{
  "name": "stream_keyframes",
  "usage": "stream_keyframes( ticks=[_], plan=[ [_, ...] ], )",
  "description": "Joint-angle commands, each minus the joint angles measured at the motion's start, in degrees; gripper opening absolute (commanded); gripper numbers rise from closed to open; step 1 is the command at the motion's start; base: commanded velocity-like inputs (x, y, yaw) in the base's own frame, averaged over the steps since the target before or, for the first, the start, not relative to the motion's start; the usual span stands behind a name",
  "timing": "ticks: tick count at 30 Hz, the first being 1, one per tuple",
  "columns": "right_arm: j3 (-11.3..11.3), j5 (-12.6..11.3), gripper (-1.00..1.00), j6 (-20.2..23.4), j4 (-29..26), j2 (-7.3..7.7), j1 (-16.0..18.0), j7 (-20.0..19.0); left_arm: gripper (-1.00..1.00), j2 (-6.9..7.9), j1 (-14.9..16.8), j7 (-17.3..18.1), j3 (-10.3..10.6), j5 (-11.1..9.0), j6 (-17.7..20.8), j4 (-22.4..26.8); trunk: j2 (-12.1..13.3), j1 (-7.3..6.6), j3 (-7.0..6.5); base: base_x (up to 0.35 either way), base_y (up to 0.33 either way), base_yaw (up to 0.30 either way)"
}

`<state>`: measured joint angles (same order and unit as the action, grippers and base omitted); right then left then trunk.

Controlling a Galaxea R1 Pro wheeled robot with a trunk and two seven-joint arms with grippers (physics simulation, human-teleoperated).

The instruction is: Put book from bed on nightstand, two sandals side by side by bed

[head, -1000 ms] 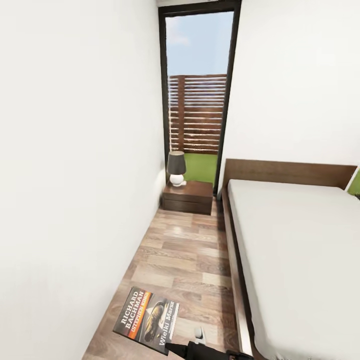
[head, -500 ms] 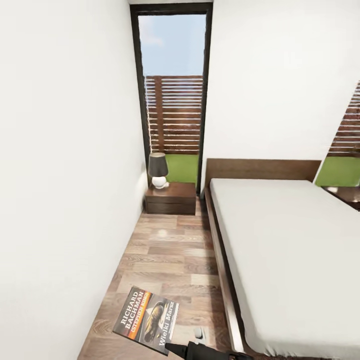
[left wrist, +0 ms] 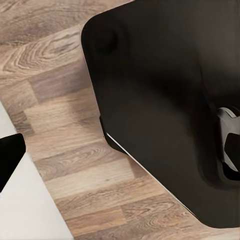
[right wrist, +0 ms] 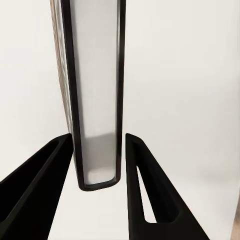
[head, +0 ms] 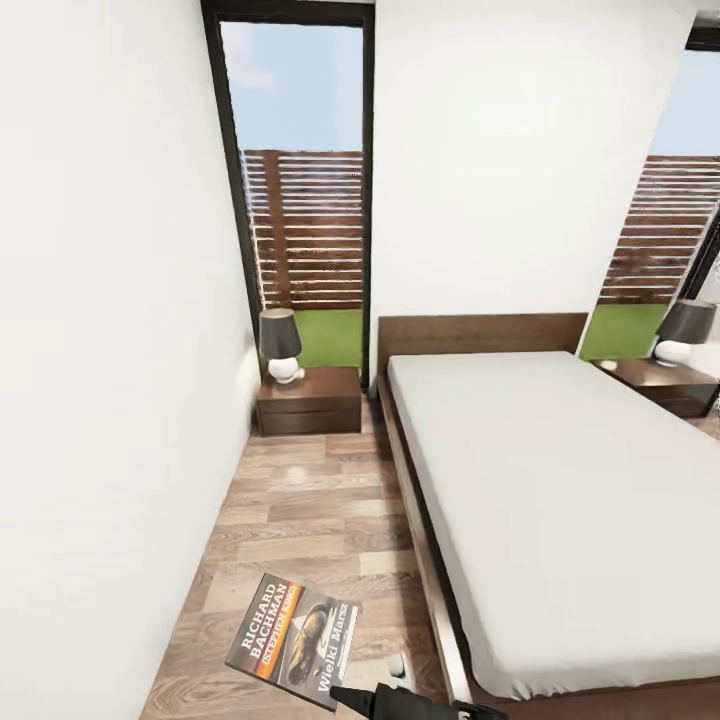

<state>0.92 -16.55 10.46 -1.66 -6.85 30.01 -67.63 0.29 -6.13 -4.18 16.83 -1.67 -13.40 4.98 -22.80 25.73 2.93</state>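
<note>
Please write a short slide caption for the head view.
Right gripper holds the book above the floor beside the bed, facing the nightstand.

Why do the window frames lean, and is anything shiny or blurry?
Head view: wide-angle stretch tilts the window frames; a pale glare patch sits on the floor near the nightstand; the book title reads sharp. Right wrist view: the book's edge looks soft between the dark fingers.
</note>
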Motion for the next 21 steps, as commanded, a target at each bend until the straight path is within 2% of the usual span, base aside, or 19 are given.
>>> stream_keyframes(
  ticks=[1, 6, 16, 21],
  plan=[
    [-0.15, -0.42, -1.00, 0.61, -0.01, -0.01, 0.05, -0.12, 1.00, 0.03, -0.03, -0.30, 0.48, -0.17, -0.05, 0.12, -0.11, 0.05, 0.11, 0.198, 0.168, -0.109],
    [-0.13, -0.42, -1.00, 0.61, -0.01, -0.01, 0.05, -0.11, 1.00, 0.05, -0.05, -0.30, 0.48, -0.17, -0.06, 0.12, -0.11, 0.05, 0.11, 0.162, 0.139, -0.058],
    [-0.13, -0.40, -1.00, 0.61, 0.01, -0.01, 0.05, -0.06, 1.00, -0.02, -0.06, -0.30, 0.48, -0.17, -0.08, 0.12, -0.11, 0.05, 0.11, 0.052, 0.046, -0.013],
    [-0.13, -0.37, -1.00, 0.61, 0.05, -0.07, 0.05, -0.05, 1.00, -0.03, -0.04, -0.30, 0.48, -0.17, -0.01, 0.12, -0.11, 0.05, 0.11, 0.149, 0.139, -0.003]
  ],
)
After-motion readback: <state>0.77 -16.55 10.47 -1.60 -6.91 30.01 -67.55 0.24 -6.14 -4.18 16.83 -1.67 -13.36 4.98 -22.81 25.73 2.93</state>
